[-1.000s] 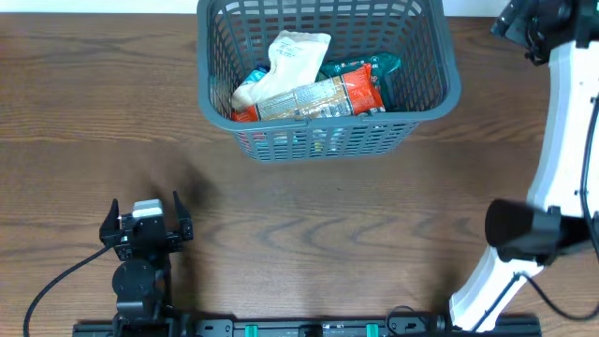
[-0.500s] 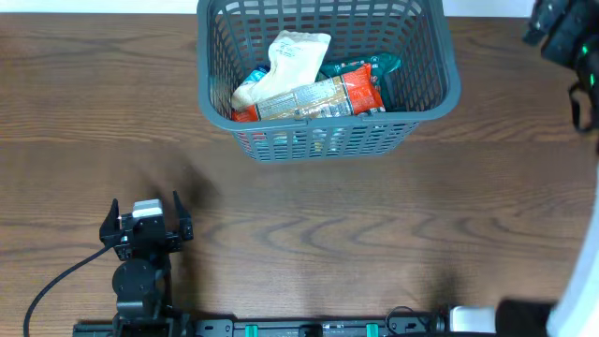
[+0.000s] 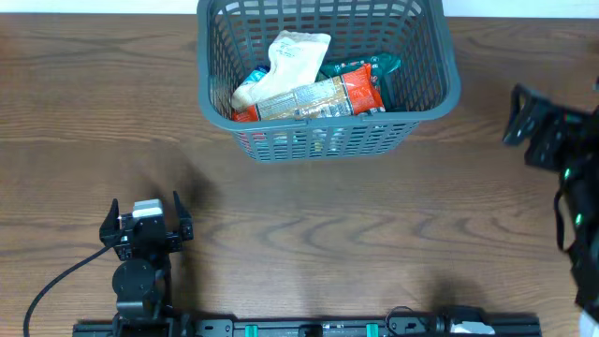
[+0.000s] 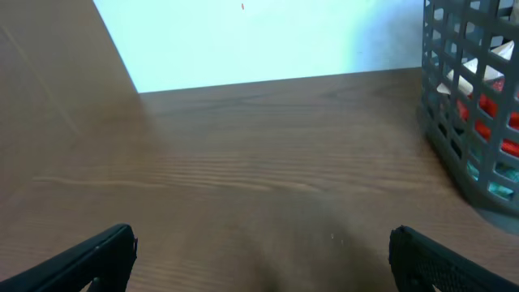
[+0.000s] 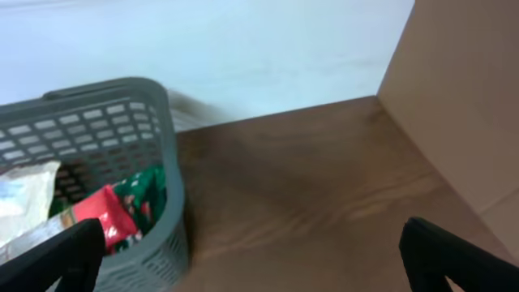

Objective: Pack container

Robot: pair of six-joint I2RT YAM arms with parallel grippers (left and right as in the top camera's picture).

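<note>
The left gripper (image 3: 145,204) is rested at the near left of the worktop (image 3: 374,225), fingers spread, nothing held. The container (image 3: 451,86) is set at the far middle, packets (image 3: 314,94) laid inside. The right gripper (image 3: 535,126) is held off to its right, fingers apart and empty, so packing is judged finished

It looks like a robotics lab: a wood-grain worktop (image 3: 328,225) against a plain white wall (image 4: 259,40), a mounting rail (image 3: 309,328) at 6 o'clock, a trailing cable (image 3: 56,281) at 7.
</note>
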